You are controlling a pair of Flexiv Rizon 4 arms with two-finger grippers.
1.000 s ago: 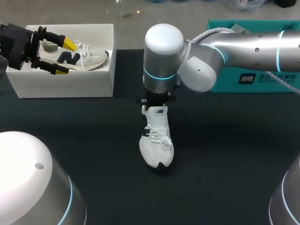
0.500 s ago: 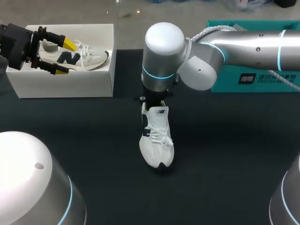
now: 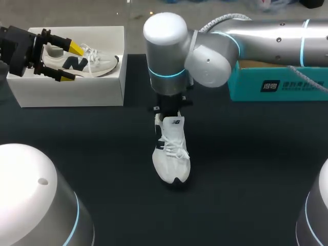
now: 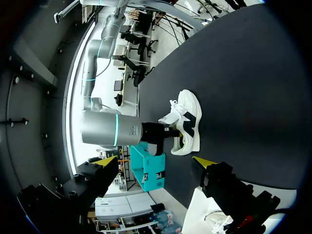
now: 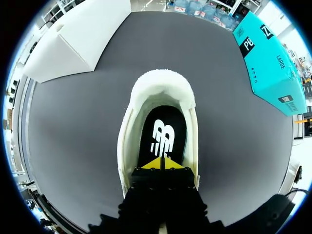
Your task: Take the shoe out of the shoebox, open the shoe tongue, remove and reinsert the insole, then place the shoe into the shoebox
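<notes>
White shoe (image 3: 172,160) — black insole (image 5: 162,132)

A black table (image 3: 246,169) bears a shoebox (image 3: 72,89), shoe (image 3: 171,154), teal box (image 3: 277,87).

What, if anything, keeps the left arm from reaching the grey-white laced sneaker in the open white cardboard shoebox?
Likely nothing; yes, reachable. The left gripper hangs open right over the sneaker, the shoebox has no lid, and the right arm is off at the white shoe mid-table.

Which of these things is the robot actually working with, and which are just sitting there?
In the job: white shoe, its insole, white shoebox, right pincer, left pincer.
Just lying about: teal box, second shoe inside the shoebox.
</notes>
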